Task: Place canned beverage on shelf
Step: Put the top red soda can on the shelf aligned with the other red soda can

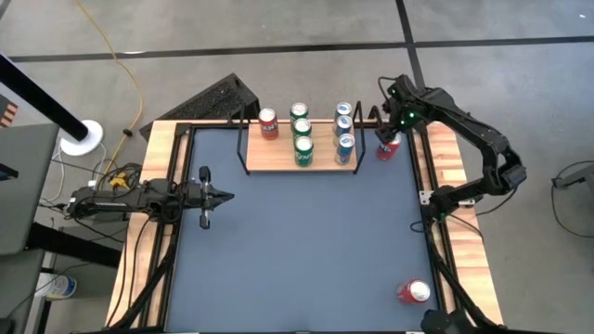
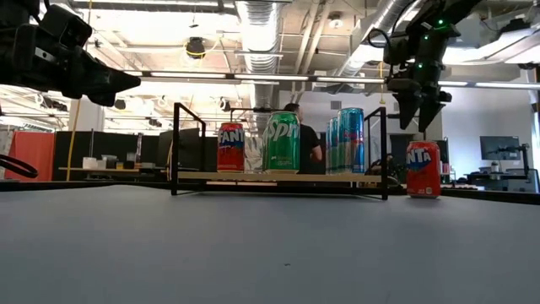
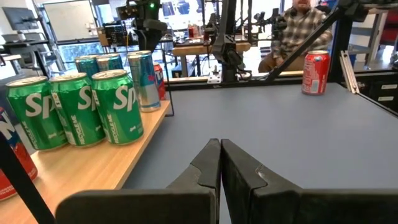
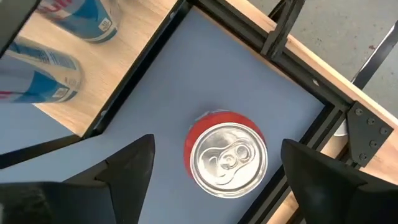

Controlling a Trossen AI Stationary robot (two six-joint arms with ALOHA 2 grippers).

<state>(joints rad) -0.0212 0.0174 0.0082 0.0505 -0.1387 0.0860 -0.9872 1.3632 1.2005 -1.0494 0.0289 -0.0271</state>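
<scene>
From above, the right claw [image 1: 397, 119] hangs released over a red Fanta can [image 1: 387, 147] standing on the surface [image 1: 306, 241] just beside the shelf [image 1: 299, 160].

At table height, the shelf's black end frame [image 2: 385, 152] stands between can and board; a low carry would likely clip it.

The left wrist view shows the left claw [image 3: 219, 151] clenched and idle, Sprite cans [image 3: 74, 109] crowding the board.

The right wrist view shows the can top centred between spread fingers [image 4: 127, 163]; an off-centre descent could tip it.

Red can [image 3: 13, 163] at the left wrist view's edge, cut off.
</scene>
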